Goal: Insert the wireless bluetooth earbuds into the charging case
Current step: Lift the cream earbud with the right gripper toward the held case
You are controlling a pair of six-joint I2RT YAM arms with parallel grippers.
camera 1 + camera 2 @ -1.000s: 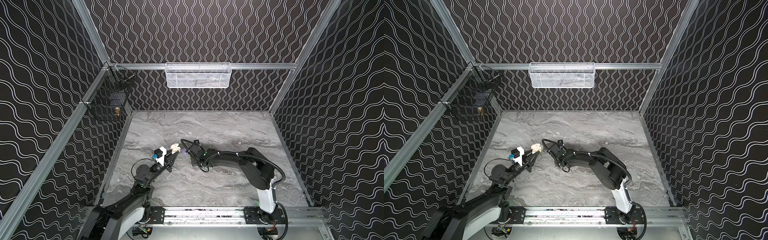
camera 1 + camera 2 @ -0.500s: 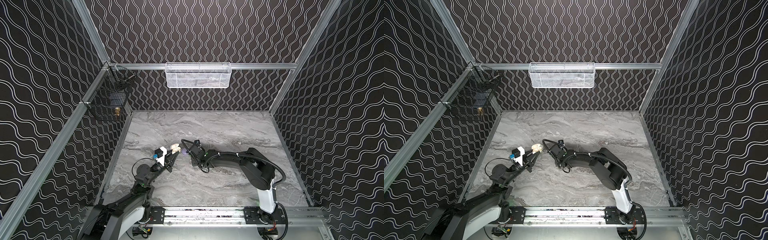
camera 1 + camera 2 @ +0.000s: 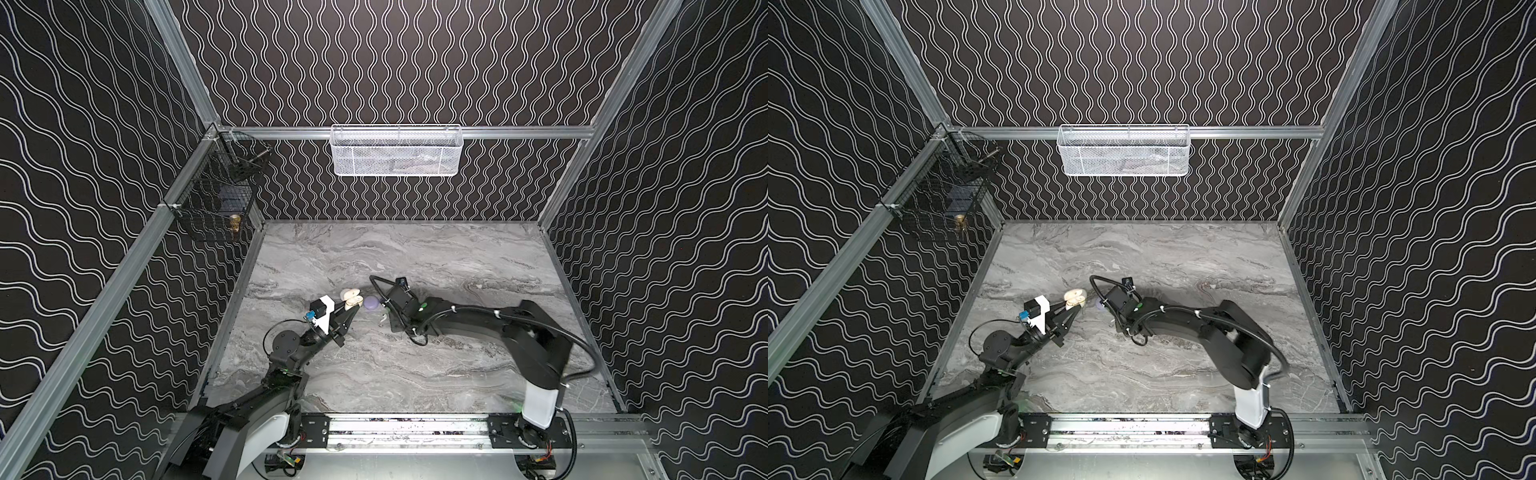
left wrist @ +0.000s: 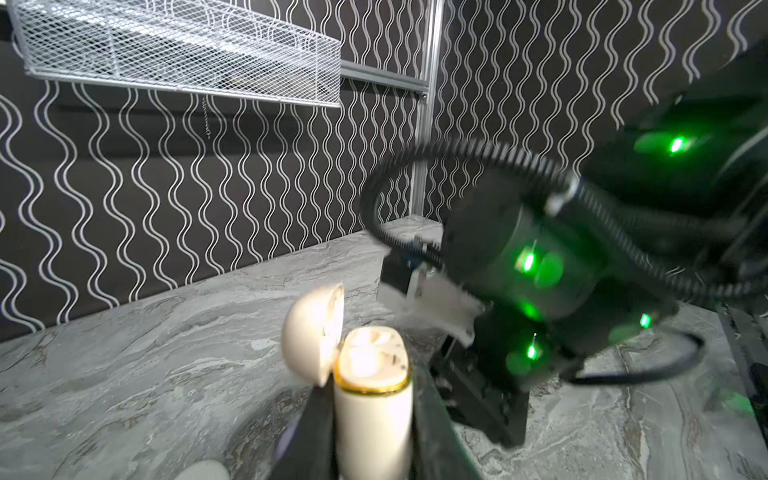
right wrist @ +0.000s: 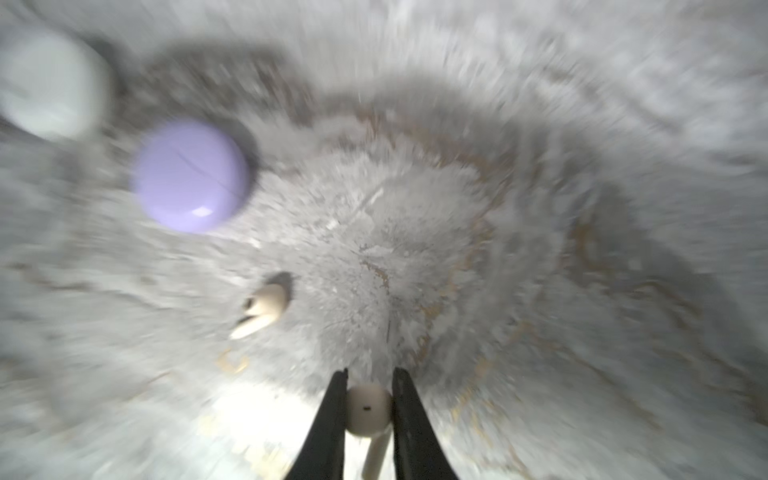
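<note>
My left gripper is shut on a cream charging case, held upright with its lid hinged open; both top views show the case just above the table. My right gripper points down at the table, shut on an off-white earbud, stem towards the wrist. A second off-white earbud lies loose on the marble beside it. The right arm hangs close to the right of the open case.
A closed lilac case sits on the table between the two grippers. A white case lies beyond it. A white mesh basket hangs on the back wall and a black wire basket on the left wall.
The right gripper's jaws have drawn in onto the earbud. In the top views the right arm has drawn back a little to the right, and the left still holds the case.
</note>
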